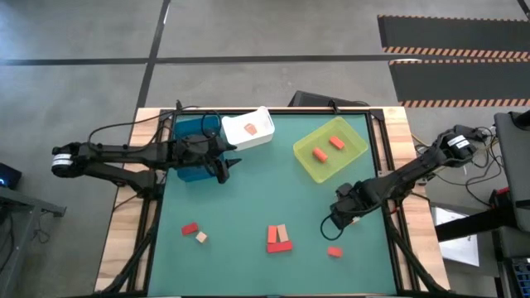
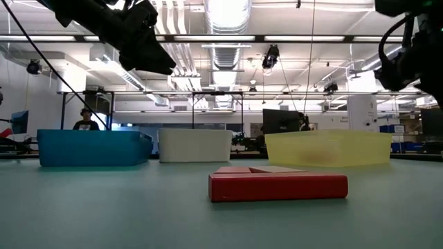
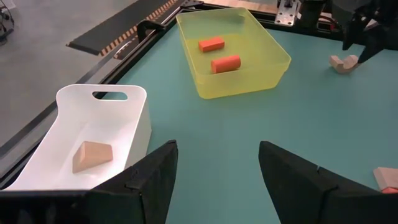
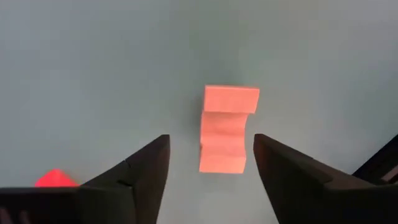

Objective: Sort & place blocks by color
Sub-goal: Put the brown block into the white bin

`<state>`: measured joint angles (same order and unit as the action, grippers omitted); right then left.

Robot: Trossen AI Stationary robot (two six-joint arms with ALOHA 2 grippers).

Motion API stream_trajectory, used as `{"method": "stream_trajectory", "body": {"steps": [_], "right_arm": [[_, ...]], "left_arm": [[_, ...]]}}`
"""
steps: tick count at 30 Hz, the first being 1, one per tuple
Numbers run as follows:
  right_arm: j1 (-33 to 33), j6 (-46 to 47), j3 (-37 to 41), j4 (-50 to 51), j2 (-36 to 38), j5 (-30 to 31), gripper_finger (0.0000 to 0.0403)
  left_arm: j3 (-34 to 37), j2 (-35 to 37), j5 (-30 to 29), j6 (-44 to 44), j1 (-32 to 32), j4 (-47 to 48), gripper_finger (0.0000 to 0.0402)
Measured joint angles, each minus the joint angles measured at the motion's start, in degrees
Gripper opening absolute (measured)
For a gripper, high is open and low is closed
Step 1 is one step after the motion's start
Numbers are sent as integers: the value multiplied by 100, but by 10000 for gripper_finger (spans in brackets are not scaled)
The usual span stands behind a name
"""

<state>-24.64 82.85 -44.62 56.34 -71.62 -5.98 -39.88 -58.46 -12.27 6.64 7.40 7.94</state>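
My left gripper [image 1: 225, 168] [image 3: 216, 182] is open and hangs above the table beside the blue bin [image 1: 189, 149] and the white bin [image 1: 248, 128]; it touches nothing. A tan block [image 3: 91, 155] lies in the white bin. Two orange blocks [image 3: 211, 44] [image 3: 225, 63] lie in the yellow-green bin [image 1: 330, 149]. My right gripper [image 1: 338, 215] [image 4: 208, 180] is open, pointing down over a pale notched block [image 4: 227, 128] [image 3: 344, 62] that lies flat on the table. Its fingers stand on either side of the block, above it. The gripper hides that block in the high view.
Loose on the near half of the green table: a red block [image 1: 190, 228], a tan cube [image 1: 201, 237], a red and tan cluster [image 1: 279, 238] [image 2: 277, 187] and an orange block [image 1: 334, 251]. The three bins stand along the far edge. Bare mat lies between the arms.
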Motion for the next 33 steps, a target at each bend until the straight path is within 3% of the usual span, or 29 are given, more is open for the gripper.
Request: {"method": "stream_trajectory", "body": {"steps": [6,14,22,33], "right_arm": [[1,-165,3,24,-566,1,237],[16,-503,7,-37,-1109,-48,201],[130,-717,9,-172,-1166,-195,116],[249,-1097,-52,-267,-931,-153,112]], "left_arm": [[0,0,0,0,0,2,210],[0,0,0,8,0,0,210],[0,0,-2,44,0,-2,210],[0,0,0,50,0,-2,210]]}}
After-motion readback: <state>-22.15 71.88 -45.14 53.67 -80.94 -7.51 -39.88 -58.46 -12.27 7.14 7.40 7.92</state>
